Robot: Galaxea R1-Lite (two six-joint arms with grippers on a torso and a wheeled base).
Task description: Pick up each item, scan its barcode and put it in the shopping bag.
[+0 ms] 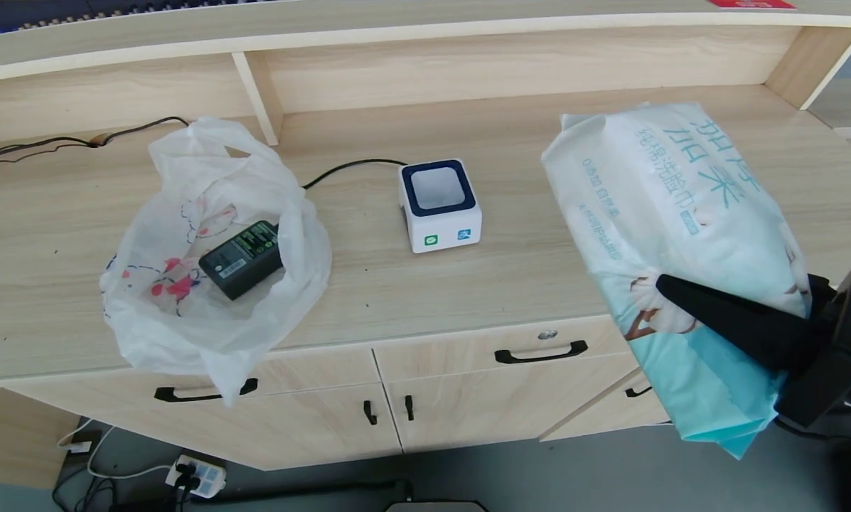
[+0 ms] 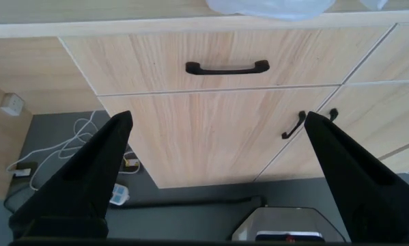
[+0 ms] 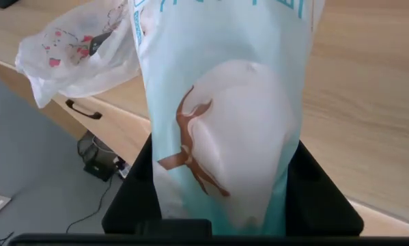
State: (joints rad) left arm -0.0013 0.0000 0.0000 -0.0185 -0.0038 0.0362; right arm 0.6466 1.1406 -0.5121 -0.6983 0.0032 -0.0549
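Note:
My right gripper (image 1: 734, 316) is shut on a large white and teal pack of tissues (image 1: 674, 235), held tilted above the counter's right front edge; the pack (image 3: 224, 123) sits between the black fingers (image 3: 320, 198). A white scanner box (image 1: 439, 205) with a dark blue rim stands mid-counter, well to the pack's left. The white plastic shopping bag (image 1: 212, 256) lies open at the counter's left front, with a black power adapter (image 1: 244, 258) inside it. The bag (image 3: 78, 51) also shows beyond the pack. My left gripper (image 2: 218, 178) is open, low in front of the cabinet drawers.
The scanner's black cable (image 1: 347, 168) runs back across the counter. A raised shelf with a divider (image 1: 258, 96) backs the counter. Drawer handles (image 1: 541, 353) line the cabinet front. A power strip (image 1: 197, 475) and cables lie on the floor.

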